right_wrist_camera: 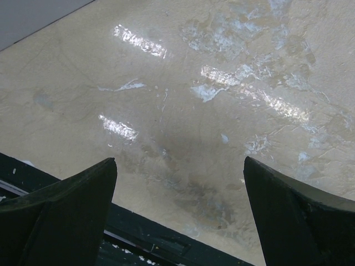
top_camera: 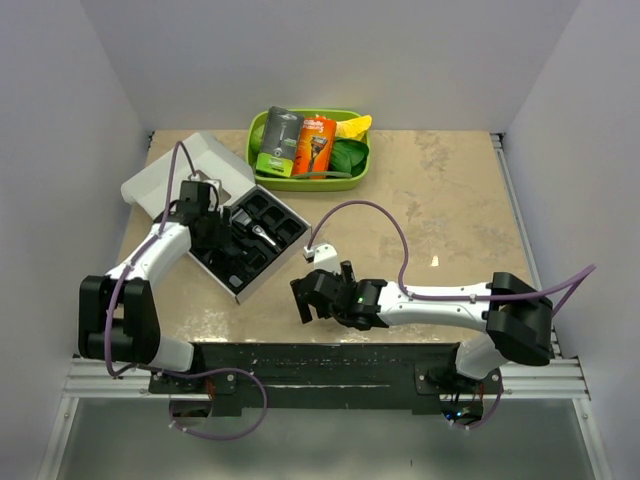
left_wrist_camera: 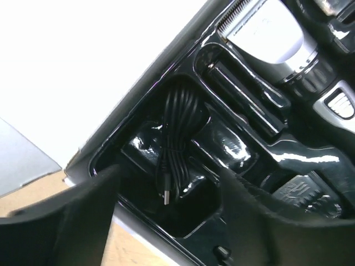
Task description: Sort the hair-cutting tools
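In the view from above, an open box with a black tray (top_camera: 272,265) is seen on the left of the tabletop (top_camera: 440,200). The hair clipper (top_camera: 260,234) is laid in the tray, with its silver head showing. The left gripper (top_camera: 212,232) is held right over the tray. The right gripper (top_camera: 305,300) is held near the front edge, well apart from the box. The orange razor package (top_camera: 316,145) and the grey-and-green razor package (top_camera: 280,140) are kept in the green bin (top_camera: 310,183) at the back. In the left wrist view, the fingers (left_wrist_camera: 66,227) are spread apart and nothing is held. A coiled black cable (left_wrist_camera: 175,133) is seen in a pocket below them. A ridged black piece (left_wrist_camera: 302,191), maybe the guide comb, is tucked in beside the clipper. The small curved piece cannot be picked out. In the right wrist view, the fingers (right_wrist_camera: 61,210) are spread apart over bare tabletop, with nothing held. The sorting looks mostly done, but the small pieces cannot all be checked.
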